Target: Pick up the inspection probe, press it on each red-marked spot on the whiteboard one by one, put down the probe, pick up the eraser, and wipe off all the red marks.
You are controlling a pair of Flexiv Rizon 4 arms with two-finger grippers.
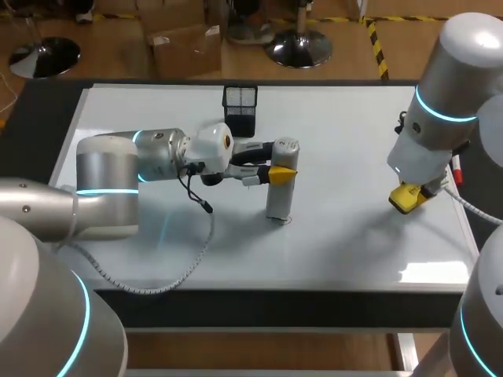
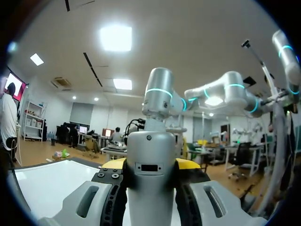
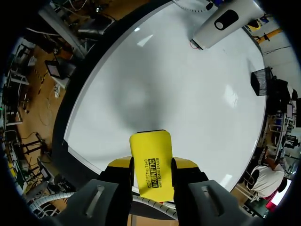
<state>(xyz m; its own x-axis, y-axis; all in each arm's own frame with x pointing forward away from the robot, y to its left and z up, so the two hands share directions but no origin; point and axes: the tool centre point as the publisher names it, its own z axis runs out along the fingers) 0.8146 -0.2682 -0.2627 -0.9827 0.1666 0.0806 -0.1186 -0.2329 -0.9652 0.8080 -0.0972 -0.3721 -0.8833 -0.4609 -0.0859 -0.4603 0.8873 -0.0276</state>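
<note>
The grey cylindrical inspection probe (image 1: 281,188) stands upright with its lower end on the whiteboard (image 1: 346,243) near the middle. My left gripper (image 1: 281,172) is shut on its upper part from the left side. The left wrist view shows the probe (image 2: 150,183) filling the gap between the yellow tips of my left gripper (image 2: 150,165). The yellow eraser (image 1: 407,197) is held in my right gripper (image 1: 412,195), just above the board's right side. In the right wrist view the eraser (image 3: 150,165) sits between the fingers of my right gripper (image 3: 150,170), and the probe (image 3: 225,21) stands far ahead with a small red trace at its tip.
A black mesh pen holder (image 1: 240,110) stands at the board's far edge, behind the probe. A red-tipped pen (image 1: 457,169) lies by the right edge. The board's front and left areas hold only my left arm and its dangling cable (image 1: 189,263).
</note>
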